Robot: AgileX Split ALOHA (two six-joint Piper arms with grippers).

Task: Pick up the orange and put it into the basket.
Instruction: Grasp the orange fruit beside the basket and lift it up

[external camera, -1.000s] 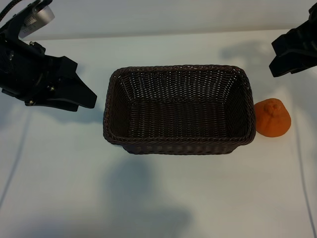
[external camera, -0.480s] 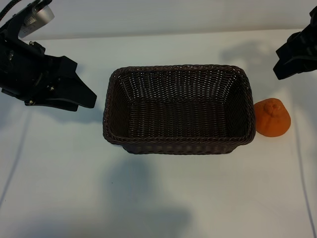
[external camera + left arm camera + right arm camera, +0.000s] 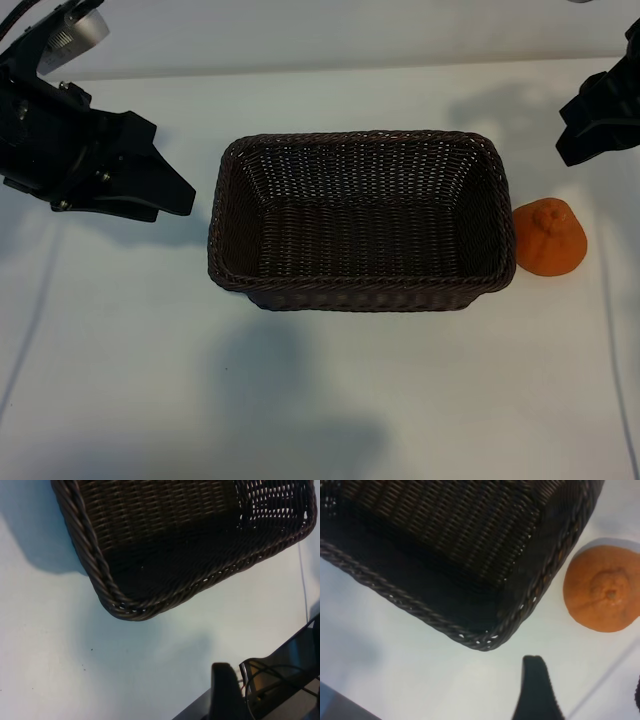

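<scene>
1. On the white table [image 3: 330, 400], seen from the exterior camera, the basket [image 3: 362, 297] sits near the middle with nothing inside it, and the orange [image 3: 549, 237] rests just beside the basket's right-hand end, outside the rim, knob upward.
2. At that view's upper right, the right gripper [image 3: 597, 125] hangs behind and above the orange, apart from it. Over the last second it has drawn slightly toward the right edge and downward, so less of it shows now. Its fingertips are dark and partly cropped here, so this view alone probably cannot settle how wide they stand.
3. At the upper left, the left gripper [image 3: 150, 190] is parked well apart from the basket, in the same place as a second ago, jaws spread and empty.
4. Left wrist view: one corner of the basket's braided rim [image 3: 100, 575] fills the upper part, with bare table below. Only one dark finger [image 3: 224, 690] of that gripper enters the picture, and nothing is near it.
5. Right wrist view: the orange sits just beside the basket's corner, its skin dimpled. One finger [image 3: 536, 690] shows in the foreground with open table around it, so the jaws stand apart and hold nothing.
6. My judgement: the right arm is lining up over the fruit. The pick has not begun, and the descent and grasp come next.
</scene>
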